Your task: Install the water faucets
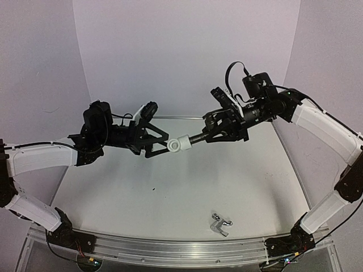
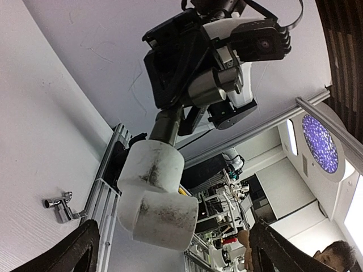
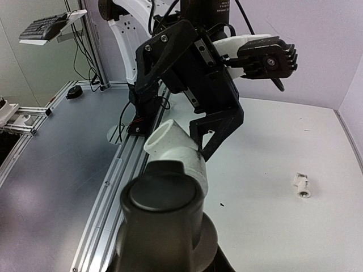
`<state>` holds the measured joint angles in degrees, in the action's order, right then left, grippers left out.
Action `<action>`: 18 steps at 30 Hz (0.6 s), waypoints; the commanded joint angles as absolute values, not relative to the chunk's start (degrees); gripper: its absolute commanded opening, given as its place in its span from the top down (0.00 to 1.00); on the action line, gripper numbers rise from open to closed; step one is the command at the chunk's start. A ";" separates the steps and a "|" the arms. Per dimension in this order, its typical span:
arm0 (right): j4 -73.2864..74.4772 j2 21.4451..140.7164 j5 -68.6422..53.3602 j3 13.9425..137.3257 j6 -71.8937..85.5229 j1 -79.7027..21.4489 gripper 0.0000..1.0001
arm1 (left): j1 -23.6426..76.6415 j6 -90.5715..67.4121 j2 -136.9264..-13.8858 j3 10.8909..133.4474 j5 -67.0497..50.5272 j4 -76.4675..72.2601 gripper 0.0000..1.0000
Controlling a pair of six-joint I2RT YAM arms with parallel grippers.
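Right hand [image 1: 209, 135] clamps dark grey metal faucet [image 1: 197, 137], stem seated in scuffed white plastic fitting [image 1: 180, 144]. Left hand [image 1: 166, 145] gapes wide around it. Chrome faucet [image 1: 220, 224] lies on table [image 1: 142, 187], lower centre.

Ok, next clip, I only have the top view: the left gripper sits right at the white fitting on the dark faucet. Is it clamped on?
Observer: No. The left wrist view shows the left gripper open, its fingers either side of the white fitting with gaps, touching nothing.
Operator: Is the fitting straight?
Observer: No. Past the stem of the dark faucet it bends, two barrels meeting at an angle.
Operator: Clean?
Observer: Dark smudges run across both barrels in that view.
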<state>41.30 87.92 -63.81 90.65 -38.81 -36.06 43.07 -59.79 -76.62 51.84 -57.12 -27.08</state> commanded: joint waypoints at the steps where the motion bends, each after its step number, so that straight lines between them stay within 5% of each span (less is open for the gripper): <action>1: 39.48 86.68 -67.13 94.73 -38.72 -36.58 1.00 | 43.05 -62.55 -78.24 52.47 -61.26 -34.42 0.13; 18: 37.14 88.61 -66.43 95.17 -36.28 -37.82 1.00 | 43.69 -60.40 -79.72 54.85 -62.33 -32.78 0.29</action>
<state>41.06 88.42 -64.03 93.21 -37.43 -37.19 43.18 -61.34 -79.69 52.03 -60.55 -30.17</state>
